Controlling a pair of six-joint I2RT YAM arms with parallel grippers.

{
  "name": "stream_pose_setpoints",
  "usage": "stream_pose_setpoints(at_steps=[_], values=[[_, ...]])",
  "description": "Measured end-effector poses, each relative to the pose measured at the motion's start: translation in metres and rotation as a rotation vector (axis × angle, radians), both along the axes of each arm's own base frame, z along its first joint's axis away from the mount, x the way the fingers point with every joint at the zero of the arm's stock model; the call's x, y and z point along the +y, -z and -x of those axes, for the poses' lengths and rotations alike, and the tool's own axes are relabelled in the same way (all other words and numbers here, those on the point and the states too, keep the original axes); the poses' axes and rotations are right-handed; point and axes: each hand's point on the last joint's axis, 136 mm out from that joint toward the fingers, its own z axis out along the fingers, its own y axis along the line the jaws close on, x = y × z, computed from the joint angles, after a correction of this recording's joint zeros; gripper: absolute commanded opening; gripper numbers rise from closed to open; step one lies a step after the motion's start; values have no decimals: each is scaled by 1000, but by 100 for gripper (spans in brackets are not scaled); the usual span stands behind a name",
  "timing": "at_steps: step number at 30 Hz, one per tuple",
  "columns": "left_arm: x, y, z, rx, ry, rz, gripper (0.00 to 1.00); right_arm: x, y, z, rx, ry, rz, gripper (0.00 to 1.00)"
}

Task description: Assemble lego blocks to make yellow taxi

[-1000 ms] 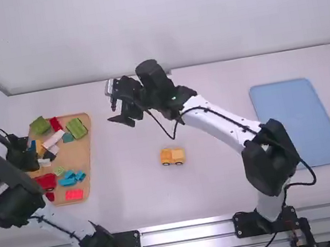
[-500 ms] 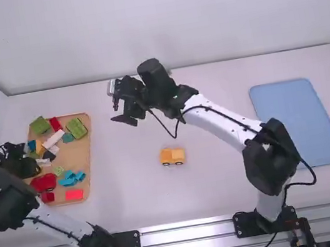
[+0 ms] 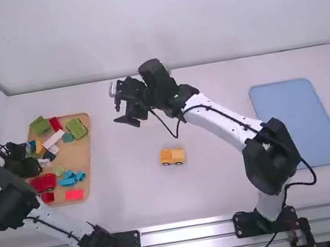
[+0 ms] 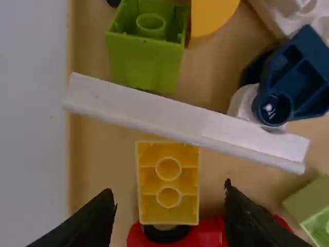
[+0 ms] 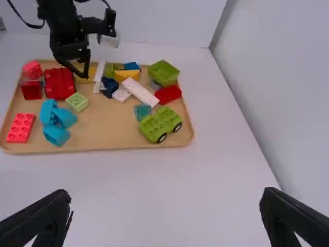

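Apparently to pinch its long sides, the left tool (image 4: pixel 168 187) has fingers apart over the upturned yellow plastic block (image 4: pixel 168 182) at the left of the tan tray (image 3: pixel 81 151), while the right tool (image 5: pixel 167 192) hangs open beyond the yellow wheeled plastic base (image 3: pixel 172 156) on the table (image 3: pixel 219 184).

You are seeing a white table (image 3: pixel 134 204), and on it a tan tray (image 3: pixel 84 153) is lying at the left, a flat blue mat (image 3: pixel 294 121) is lying at the right, well apart from the tray, and a little yellow toy car (image 3: pixel 172 155) with dark wheels is standing between them.
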Motion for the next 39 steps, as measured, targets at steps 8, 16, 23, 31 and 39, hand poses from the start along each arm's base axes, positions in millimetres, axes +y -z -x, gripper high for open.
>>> stream_pose_setpoints(at_steps=[8,16,23,31,39], values=[[1,12,7,18,-35,-21,52,0,1,1,2,-2,5,98],[6,24,3,-28,-58,-64,49,-1,3,1,10,-1,11,98],[4,24,1,-39,-57,-52,36,-1,3,1,9,-2,11,98],[-13,14,8,6,-57,58,17,-5,4,-3,11,11,14,98],[-18,-52,-2,-71,-57,73,12,-33,5,-28,47,79,6,98]])
